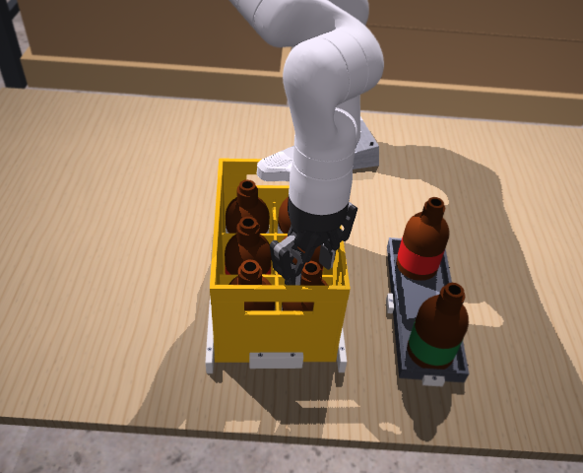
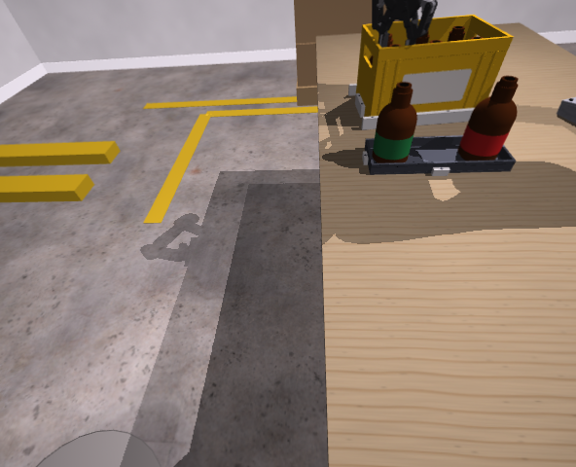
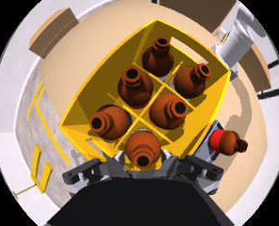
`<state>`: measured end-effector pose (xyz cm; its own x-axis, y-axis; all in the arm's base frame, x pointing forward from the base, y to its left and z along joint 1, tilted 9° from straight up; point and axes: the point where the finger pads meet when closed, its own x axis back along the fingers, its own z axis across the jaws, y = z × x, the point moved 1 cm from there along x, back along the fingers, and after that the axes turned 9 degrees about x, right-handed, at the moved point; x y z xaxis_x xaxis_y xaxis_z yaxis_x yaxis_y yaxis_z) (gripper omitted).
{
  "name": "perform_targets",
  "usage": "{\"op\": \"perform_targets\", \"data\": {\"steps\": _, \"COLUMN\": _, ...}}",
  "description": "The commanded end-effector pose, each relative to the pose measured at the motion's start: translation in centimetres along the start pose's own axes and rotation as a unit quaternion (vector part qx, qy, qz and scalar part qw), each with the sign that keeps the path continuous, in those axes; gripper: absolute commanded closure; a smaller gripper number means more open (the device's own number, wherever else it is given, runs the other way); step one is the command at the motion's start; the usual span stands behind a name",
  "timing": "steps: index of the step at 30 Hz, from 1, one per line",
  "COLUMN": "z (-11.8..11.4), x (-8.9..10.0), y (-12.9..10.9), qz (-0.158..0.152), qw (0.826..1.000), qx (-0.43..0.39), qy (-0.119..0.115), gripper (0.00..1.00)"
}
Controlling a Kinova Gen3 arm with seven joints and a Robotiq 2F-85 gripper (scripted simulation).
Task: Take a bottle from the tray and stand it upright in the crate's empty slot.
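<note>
Hovering gripper (image 1: 295,269): jaws about half open, gripping nothing, on either side of the front-right bottle (image 1: 312,270) neck.
Crate (image 1: 277,325): every slot seems filled, though the arm hides part.
Tray (image 1: 403,333): well apart.
Advice: rise straight up, without sideways drift, so the fingers tip nothing.

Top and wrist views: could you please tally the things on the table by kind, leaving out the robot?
Bottles: 8 (6 in the crate, plus a red-banded bottle and a green-banded bottle on the tray)
Crate: 1
Tray: 1
Total: 10
</note>
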<state>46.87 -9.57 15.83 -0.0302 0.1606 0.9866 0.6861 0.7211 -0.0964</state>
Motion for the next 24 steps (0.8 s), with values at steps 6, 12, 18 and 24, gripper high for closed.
{"op": "perform_targets", "data": {"steps": 6, "z": 0.0, "x": 0.2, "y": 0.0, "qz": 0.000, "qw": 1.000, "qx": 0.000, "qy": -0.001, "gripper": 0.36}}
{"op": "perform_targets", "data": {"steps": 12, "z": 0.0, "x": 0.7, "y": 0.0, "qz": 0.000, "qw": 1.000, "qx": 0.000, "qy": -0.001, "gripper": 0.36}}
{"op": "perform_targets", "data": {"steps": 18, "z": 0.0, "x": 1.7, "y": 0.0, "qz": 0.000, "qw": 1.000, "qx": 0.000, "qy": -0.001, "gripper": 0.36}}
{"op": "perform_targets", "data": {"steps": 24, "z": 0.0, "x": 2.7, "y": 0.0, "qz": 0.000, "qw": 1.000, "qx": 0.000, "qy": -0.001, "gripper": 0.36}}
